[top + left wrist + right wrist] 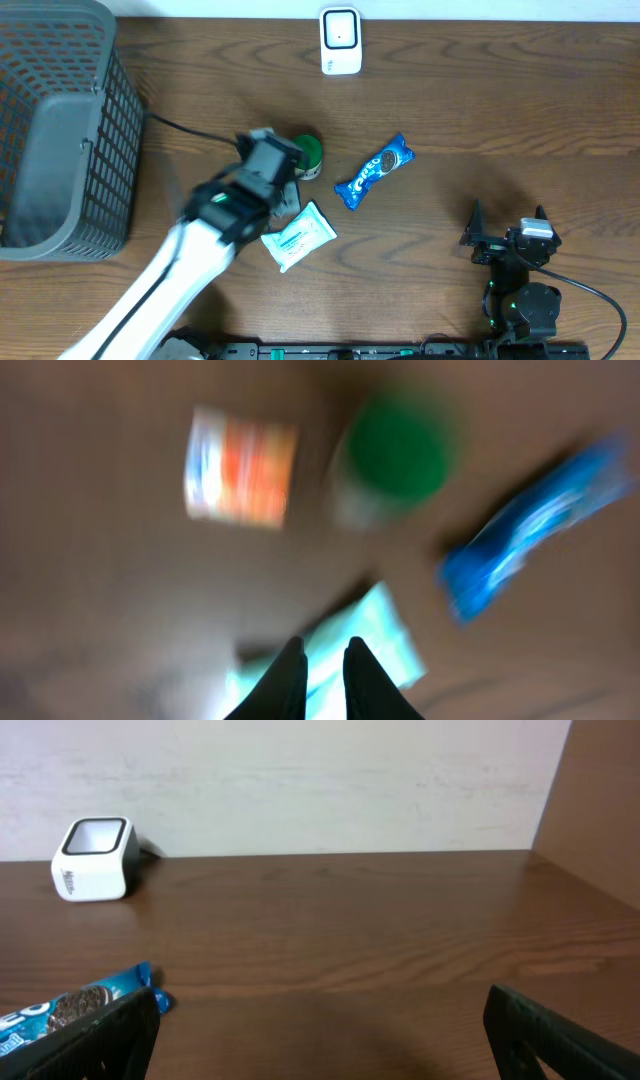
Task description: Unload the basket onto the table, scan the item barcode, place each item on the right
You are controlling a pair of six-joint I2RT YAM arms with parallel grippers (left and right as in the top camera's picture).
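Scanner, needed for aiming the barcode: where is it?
In the overhead view the scanner stands midway along the far edge of the table, beyond the blue cookie packet.

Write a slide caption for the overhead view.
Left arm over a white pack, near Oreos, green can, scanner, basket.

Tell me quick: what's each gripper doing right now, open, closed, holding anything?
Left gripper: nearly closed, nothing between its fingers.
Right gripper: wide open, empty.
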